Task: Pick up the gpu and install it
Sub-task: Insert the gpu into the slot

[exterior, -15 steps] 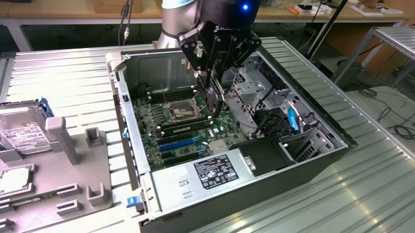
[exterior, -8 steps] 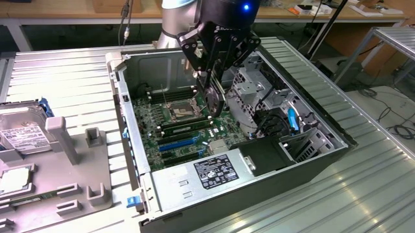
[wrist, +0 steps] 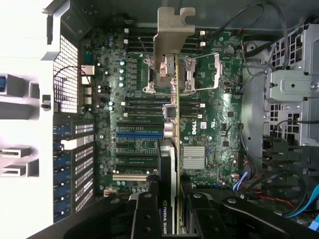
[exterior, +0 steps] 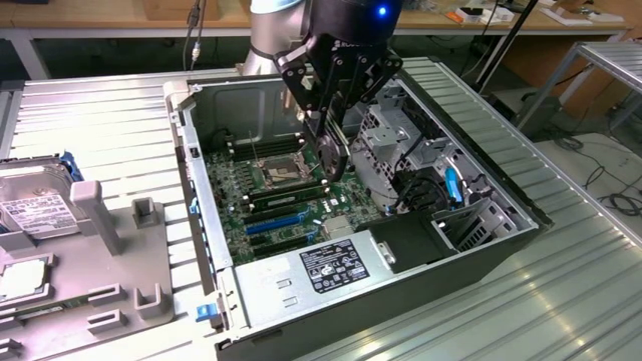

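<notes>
The ribbed metal worktop (exterior: 561, 286) carries a grey holder (exterior: 110, 248) at 9 o'clock from the open computer case (exterior: 198, 188). A silver hard drive (exterior: 35, 207) with a white label lies in that holder, and a square silver chip (exterior: 20, 278) sits at the drive's 6 o'clock.

Inside the case, the green motherboard (exterior: 263, 197) lies flat. Its open processor socket (exterior: 281, 174) is near the middle, with a blue slot (exterior: 273, 223) at the socket's 6 o'clock.

Just at 3 o'clock from the socket, the arm's black fingers (exterior: 323, 120) hang in from 12 o'clock, holding the gpu (exterior: 336, 162). The card stands on edge over the board. In the wrist view, the 2 fingers press on its opposite faces, and its silver bracket (wrist: 172, 30) is at the end away from them. Whether the card's lower edge touches the board cannot be told.

At 3 o'clock from the card stands a silver drive cage (exterior: 392, 139). A blue cable (exterior: 452, 186) runs beyond the cage. The power supply (exterior: 331, 271), with a black label, fills the case's 6 o'clock corner.
</notes>
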Robot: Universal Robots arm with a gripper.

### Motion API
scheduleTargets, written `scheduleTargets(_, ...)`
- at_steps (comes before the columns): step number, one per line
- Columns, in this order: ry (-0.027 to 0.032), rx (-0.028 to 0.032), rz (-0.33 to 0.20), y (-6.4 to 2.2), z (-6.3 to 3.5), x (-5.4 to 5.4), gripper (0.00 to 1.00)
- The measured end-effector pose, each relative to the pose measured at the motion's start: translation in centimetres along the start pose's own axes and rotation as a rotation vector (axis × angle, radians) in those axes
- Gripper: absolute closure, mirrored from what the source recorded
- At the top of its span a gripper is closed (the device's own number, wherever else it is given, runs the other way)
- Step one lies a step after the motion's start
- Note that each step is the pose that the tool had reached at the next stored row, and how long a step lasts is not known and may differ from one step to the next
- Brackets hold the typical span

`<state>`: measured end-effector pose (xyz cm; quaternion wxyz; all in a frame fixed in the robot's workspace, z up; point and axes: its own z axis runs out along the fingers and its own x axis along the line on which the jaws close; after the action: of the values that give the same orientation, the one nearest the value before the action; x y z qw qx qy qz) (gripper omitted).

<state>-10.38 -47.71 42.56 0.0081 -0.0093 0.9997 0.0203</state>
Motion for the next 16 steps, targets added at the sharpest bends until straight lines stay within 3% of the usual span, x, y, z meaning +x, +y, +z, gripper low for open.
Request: scheduleTargets(16, 0.0029, -0.0012, -0.07, 0.0, 0.0, 0.0, 0.73)
